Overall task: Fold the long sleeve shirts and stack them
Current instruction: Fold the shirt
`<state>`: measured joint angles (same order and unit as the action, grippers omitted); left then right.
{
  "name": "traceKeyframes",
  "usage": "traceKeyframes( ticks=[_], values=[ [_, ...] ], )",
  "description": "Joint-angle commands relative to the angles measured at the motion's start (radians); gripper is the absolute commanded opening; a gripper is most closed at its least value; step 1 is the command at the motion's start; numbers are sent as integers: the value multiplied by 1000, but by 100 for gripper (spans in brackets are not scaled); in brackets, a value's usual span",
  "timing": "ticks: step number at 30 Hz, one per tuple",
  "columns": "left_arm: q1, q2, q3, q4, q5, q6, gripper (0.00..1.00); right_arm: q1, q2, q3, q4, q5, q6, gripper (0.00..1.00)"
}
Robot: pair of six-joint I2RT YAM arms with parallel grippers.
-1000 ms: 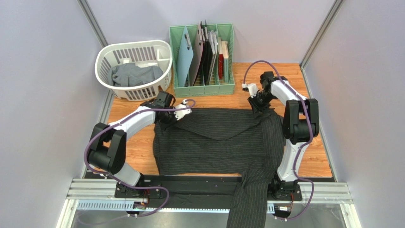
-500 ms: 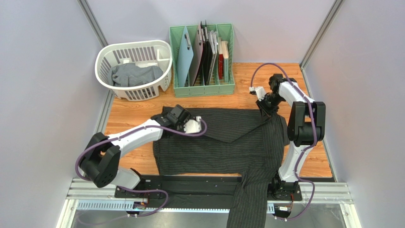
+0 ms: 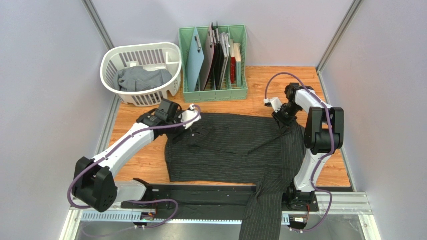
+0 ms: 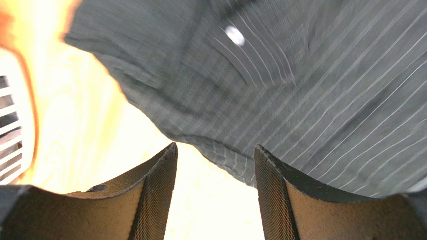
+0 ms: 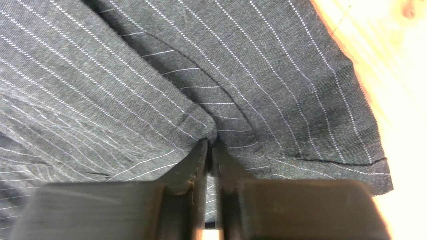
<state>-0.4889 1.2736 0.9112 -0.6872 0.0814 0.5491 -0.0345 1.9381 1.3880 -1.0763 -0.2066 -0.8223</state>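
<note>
The black pinstriped shirt point(image 3: 230, 147) lay spread across the middle of the wooden table point(image 3: 138, 152), its lower hem at the left. 1 sleeve point(image 3: 260, 215) ran down the shirt's right side and hung over the near edge beside the right arm's base. Near the shirt's back-left corner the cloth was bunched into a small rumpled heap.

The left gripper point(image 3: 186, 120) hovered at that back-left corner of the shirt. In the left wrist view its 2 fingers point(image 4: 155, 195) stood well apart with nothing between them, only bare wood below the gap. The shirt's edge point(image 4: 215, 145) lay just past the fingertips, and a pale button point(image 4: 233, 35) showed farther in.

The right gripper point(image 3: 281, 120) sat at the shirt's back-right corner, towards the table's right edge. In the right wrist view its fingers point(image 5: 198, 165) were pressed almost together, pinching a raised fold of the striped cloth point(image 5: 150, 75).

The plain grey shirt point(image 3: 140, 78) was crumpled inside the white basket point(image 3: 145, 97) at the back-left corner of the table. The green rack point(image 3: 213, 94) of boards and folders stood beside the basket along the back edge.
</note>
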Motion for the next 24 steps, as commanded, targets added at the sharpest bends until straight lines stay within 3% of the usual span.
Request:
traceKeyframes(
  ticks=[1,5,9,14,19,24],
  values=[
    [61,70,78,-29,239,-141,61,-2,-51,34,-22,-39,-17,23],
    [118,226,173,-31,355,-228,54,-2,-60,59,-39,-57,2,31],
    [127,343,247,-37,434,-290,57,-2,-83,68,-54,-54,6,40],
    [151,429,227,-2,483,-366,65,-1,-105,72,-65,-73,17,42],
    [164,506,245,9,578,-353,74,-2,-100,72,-66,-82,25,43],
    [164,537,255,35,615,-327,66,-2,-99,60,-62,-80,26,43]
  ],
)
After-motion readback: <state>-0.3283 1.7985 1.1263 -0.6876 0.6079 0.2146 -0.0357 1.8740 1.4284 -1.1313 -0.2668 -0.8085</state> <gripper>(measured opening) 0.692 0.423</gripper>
